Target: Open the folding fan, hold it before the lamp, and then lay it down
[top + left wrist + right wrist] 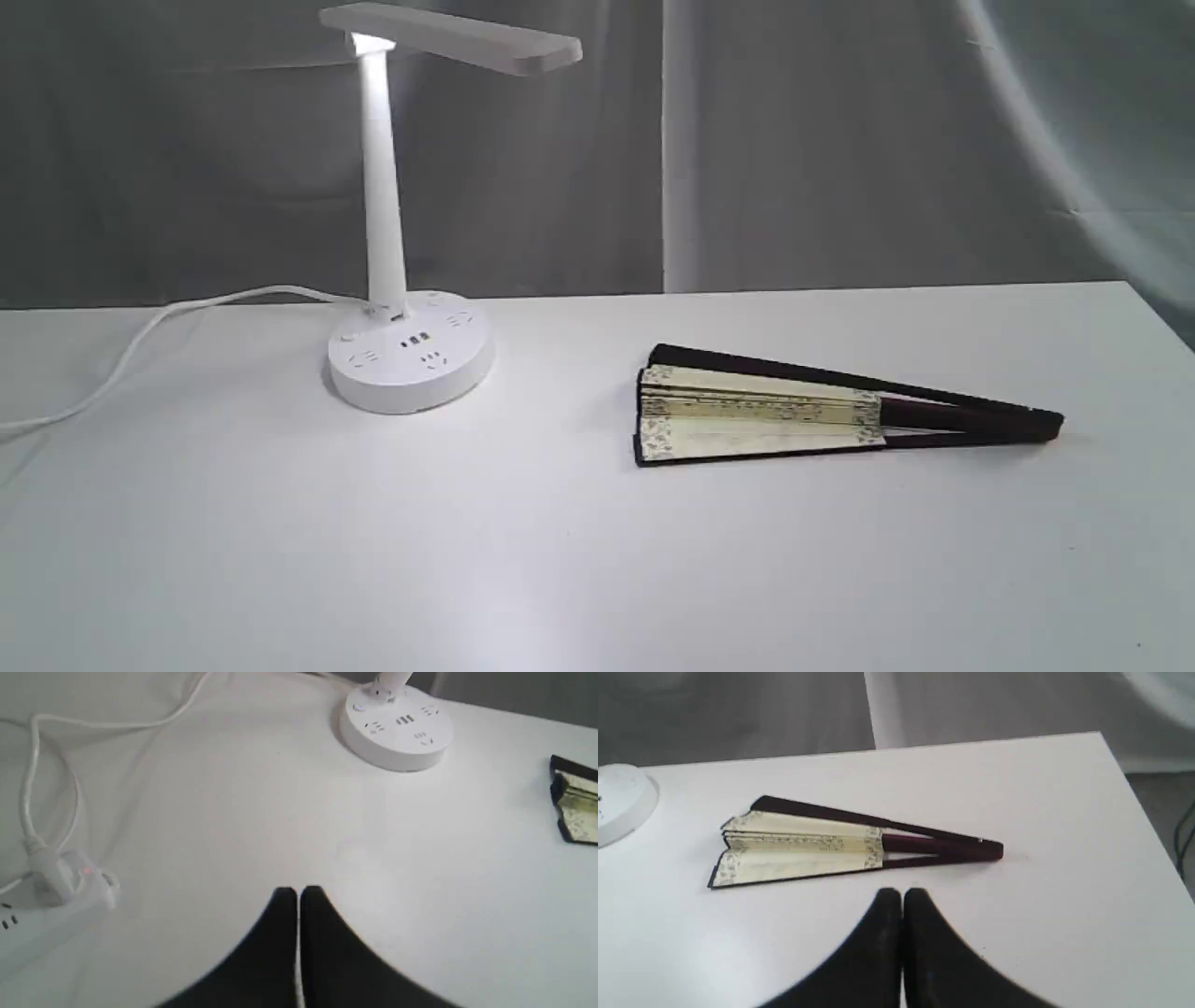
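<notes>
Cream paper and dark maroon ribs mark your fan (761,415), which lies flat on the white worktop (280,541), only partly spread. Its paper end faces the lamp (383,187) and its pivot end points away toward the right of the exterior view. The fan sits well apart from the lamp's round base, with bare worktop between them. The lamp stands upright at the rear left, its flat head reaching out toward the fan's side, and its stem is bright just under the head. Its white cord (140,336) trails off to the left; in the left wrist view it runs to a white power strip (46,914). Your left hand (298,893) is clenched on nothing, black fingertips pressed together over bare worktop. Your right hand (902,895) is likewise clenched and empty, well clear of the fan. Neither hand appears in the exterior view.
</notes>
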